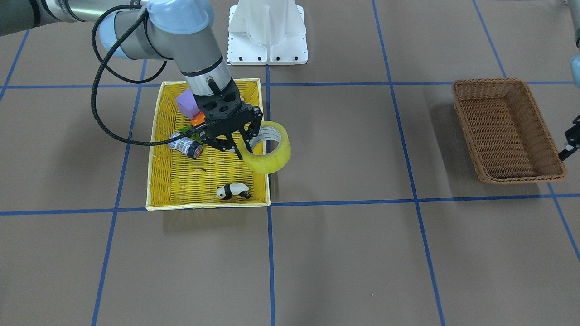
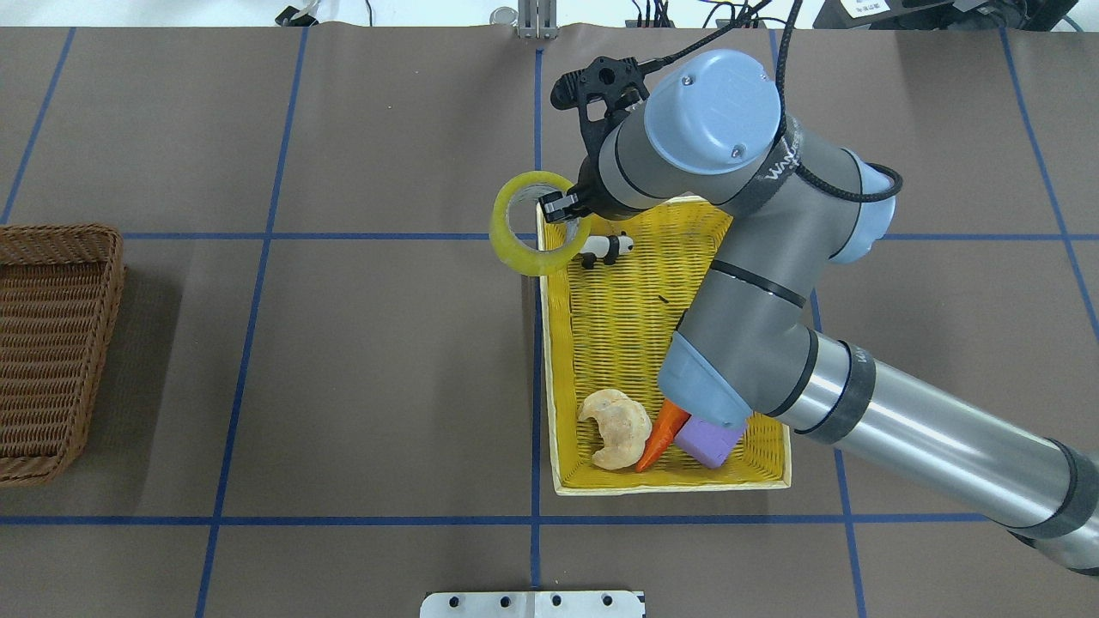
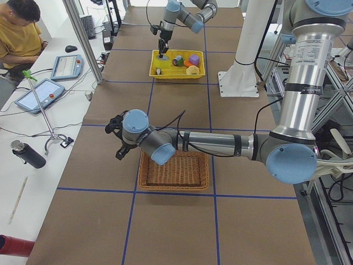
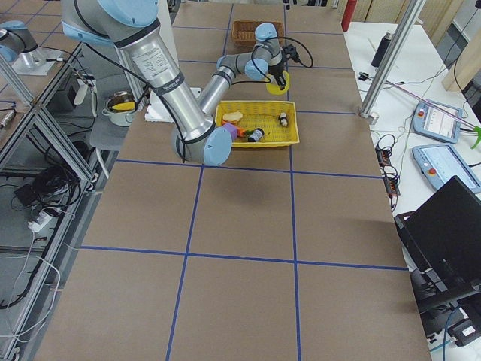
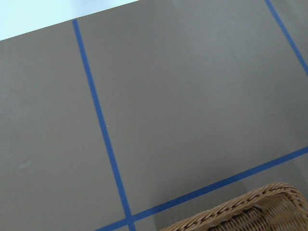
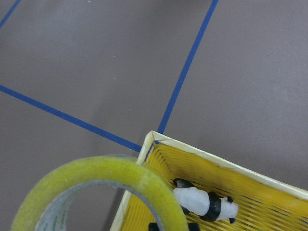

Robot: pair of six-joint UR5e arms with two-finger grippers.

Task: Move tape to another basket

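The tape [image 1: 272, 156], a yellowish translucent roll, hangs tilted over the yellow basket's edge; it also shows in the overhead view [image 2: 513, 247] and close up in the right wrist view [image 6: 96, 178]. My right gripper [image 1: 242, 151] is shut on its rim, one finger inside the ring, and holds it above the table. The dark brown wicker basket [image 1: 498, 83] stands empty far off at the table's other end [image 2: 51, 343]. My left gripper [image 3: 118, 138] hovers beside that basket's outer side; only a black tip shows in the front view [image 1: 570, 144], and I cannot tell whether it is open.
The yellow basket [image 1: 208, 206] holds a toy panda [image 1: 233, 191], a dark-capped jar [image 1: 186, 146], a purple block [image 2: 708, 439], a carrot [image 2: 657, 438] and a pale croissant-like piece [image 2: 614, 427]. The white robot base [image 1: 267, 31] stands behind it. Brown table with blue tape lines lies between the baskets.
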